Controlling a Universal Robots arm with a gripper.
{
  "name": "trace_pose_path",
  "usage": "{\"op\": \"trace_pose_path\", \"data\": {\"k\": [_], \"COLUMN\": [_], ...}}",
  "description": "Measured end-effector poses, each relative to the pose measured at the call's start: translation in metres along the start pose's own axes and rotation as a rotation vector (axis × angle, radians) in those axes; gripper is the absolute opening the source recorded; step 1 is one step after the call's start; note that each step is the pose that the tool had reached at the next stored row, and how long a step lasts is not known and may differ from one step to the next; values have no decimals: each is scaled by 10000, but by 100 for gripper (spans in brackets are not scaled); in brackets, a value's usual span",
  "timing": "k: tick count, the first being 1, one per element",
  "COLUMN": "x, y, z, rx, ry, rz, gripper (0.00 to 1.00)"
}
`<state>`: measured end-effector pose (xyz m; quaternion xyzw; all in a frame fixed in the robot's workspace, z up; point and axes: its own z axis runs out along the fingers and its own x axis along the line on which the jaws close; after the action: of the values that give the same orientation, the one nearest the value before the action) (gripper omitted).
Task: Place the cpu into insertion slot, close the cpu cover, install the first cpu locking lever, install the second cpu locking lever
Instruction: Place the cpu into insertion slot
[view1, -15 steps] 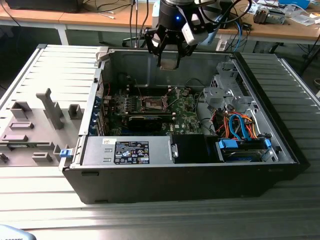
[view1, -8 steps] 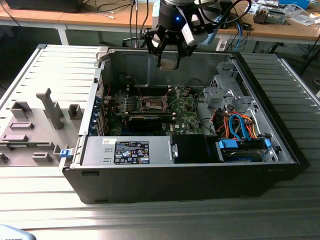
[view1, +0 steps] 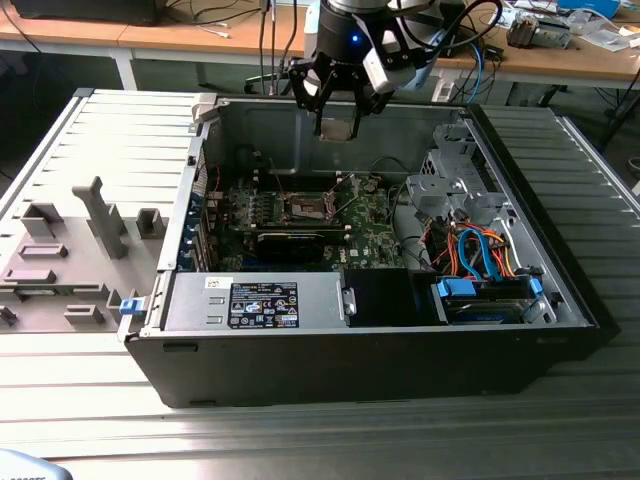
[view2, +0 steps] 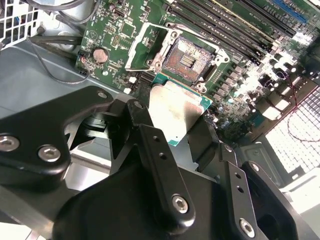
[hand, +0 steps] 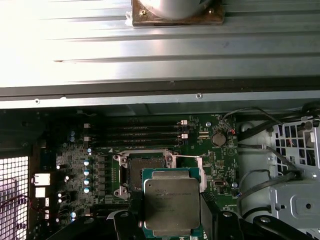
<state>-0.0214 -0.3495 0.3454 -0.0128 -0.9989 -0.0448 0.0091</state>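
My gripper (view1: 337, 122) hangs above the open computer case, shut on the cpu (view1: 337, 131). In both wrist views the cpu (view2: 175, 107) (hand: 171, 202) is a flat grey-beige square with a green edge, pinched on two sides by black fingers (view2: 150, 135). The insertion slot (view1: 308, 208) lies below on the green board; the cpu is well above it and apart from it. The insertion slot (view2: 192, 57) (hand: 141, 172) has a dark pin field lying bare. Beside it the silvery cpu cover (view2: 142, 47) stands swung open.
The case's back wall (view1: 270, 130) rises close behind the gripper. A drive cage (view1: 450, 190) with orange and blue cables fills the exterior view's right. A power supply (view1: 260, 300) lies at the front. A grey fixture plate (view1: 70, 240) sits outside, left. Memory slots (hand: 135, 131) run beside the socket.
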Motion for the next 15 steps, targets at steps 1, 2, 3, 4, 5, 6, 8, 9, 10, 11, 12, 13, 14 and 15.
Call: {"op": "trace_pose_path", "data": {"k": [1, 2, 3, 4, 5, 6, 8, 9, 10, 11, 12, 13, 14, 15], "x": [0, 0, 0, 0, 0, 0, 0, 0, -1, -1, -1, -1, -1, -1], "y": [0, 0, -1, -1, -1, -1, -2, -2, -3, -3, -3, -3, -3, -3], "z": [2, 3, 8, 13, 14, 16, 22, 25, 30, 31, 33, 35, 37, 39], "rx": [0, 0, 0, 0, 0, 0, 0, 0, 0, 0, 0, 0, 0, 0], "ry": [0, 0, 0, 0, 1, 0, 0, 0, 0, 0, 0, 0, 0, 0], "rz": [0, 0, 0, 0, 0, 0, 0, 0, 0, 0, 0, 0, 0, 0], "gripper": [54, 54, 54, 54, 54, 54, 54, 54, 54, 54, 54, 54, 54, 54]}}
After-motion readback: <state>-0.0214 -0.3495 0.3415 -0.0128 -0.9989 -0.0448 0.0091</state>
